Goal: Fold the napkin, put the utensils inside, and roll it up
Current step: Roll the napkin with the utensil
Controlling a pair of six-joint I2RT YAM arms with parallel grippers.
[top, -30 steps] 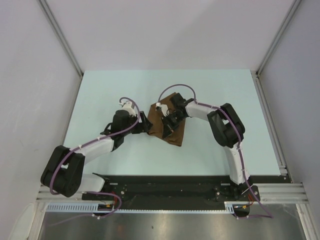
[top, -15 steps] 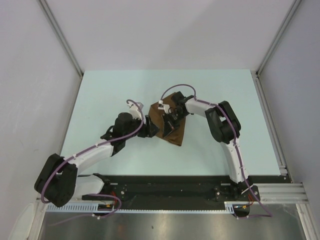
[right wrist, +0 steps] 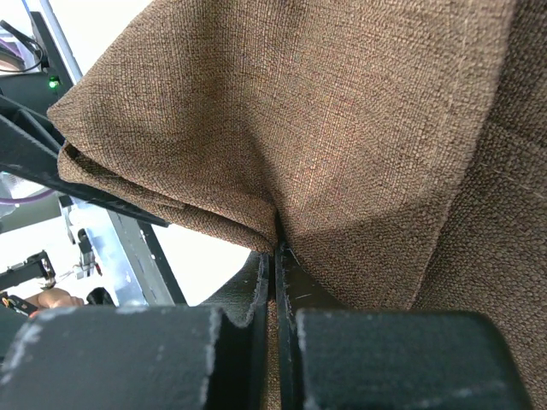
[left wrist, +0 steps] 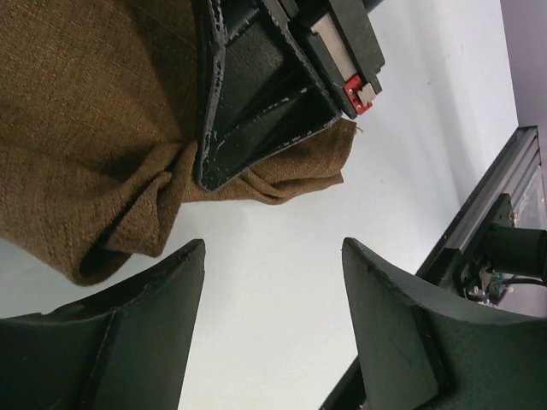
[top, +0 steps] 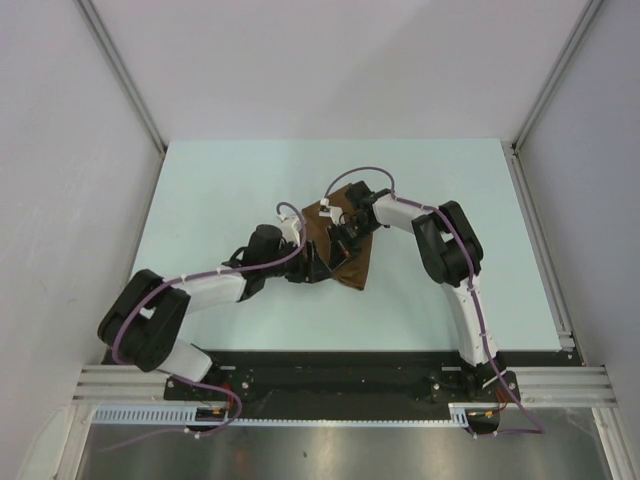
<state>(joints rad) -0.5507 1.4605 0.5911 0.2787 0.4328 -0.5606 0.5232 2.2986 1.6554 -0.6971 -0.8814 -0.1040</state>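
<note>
Left gripper (left wrist: pixel 273 256) just slid in next to the soft brown cloth napkin (top: pixel 352 268) mid pale-green worktop (top: pixel 200 200), jaws apart and empty. Right gripper (right wrist: pixel 275 256) is clamped on a napkin fold, so I'd guess it's mid-fold.

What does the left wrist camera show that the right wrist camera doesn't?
Only the left wrist view shows the left gripper open, with the bare pale table between its black fingers, and a metal frame rail at the table's edge. Only the right wrist view shows the right gripper shut on a pinched fold of the brown cloth napkin. Both show that napkin, bunched. Neither shows the fork.
</note>
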